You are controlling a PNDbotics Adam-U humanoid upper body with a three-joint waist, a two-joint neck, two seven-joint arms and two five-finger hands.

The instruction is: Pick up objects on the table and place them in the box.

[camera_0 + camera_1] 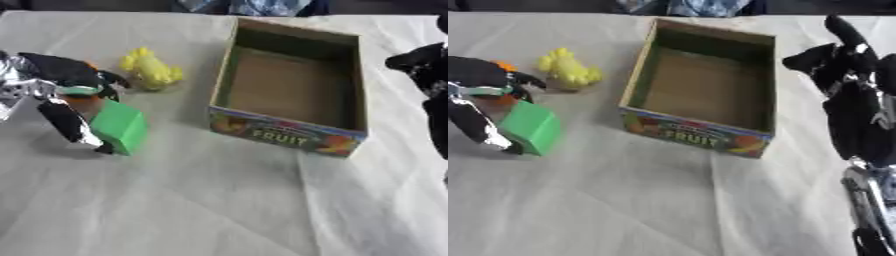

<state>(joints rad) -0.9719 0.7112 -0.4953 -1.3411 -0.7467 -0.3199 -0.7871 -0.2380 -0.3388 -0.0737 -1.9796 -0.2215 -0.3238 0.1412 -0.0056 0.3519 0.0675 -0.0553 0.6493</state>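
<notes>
White cloth point(201, 200) covers the whole table, wrinkled and bare across the near half. Up at about nine o'clock the robot's left hand point(61, 95) comes in from the left side, black with silver at the wrist. Its thumb and fingers are open at a green block point(120, 127); one dark finger point(66, 122) runs down the block's left side and the rest of the hand sits over its top. Whether the block rests on the cloth or hangs just above it, I can't tell from here. Something orange point(506, 66) shows against the hand, just above the block, too hidden to make out.

Just beyond the hand, at about ten o'clock, lies a yellow toy point(150, 69), lumpy and soft-looking, on the cloth and apart from the fingers. It sits just left of the box, not touching it.

At the centre, reaching toward twelve o'clock, stands the open cardboard box point(289, 132). Its front wall is printed in bright colours with the word FRUIT, its inner walls are dark green, and its brown floor holds nothing that I can see.

Over at three o'clock, the right hand point(846, 65) is raised beside the box's right wall, clear of it. Its black fingers point(842, 30) point upward, relaxed and spread, with nothing in them. The arm runs down toward the lower right corner, where silver metal shows.
</notes>
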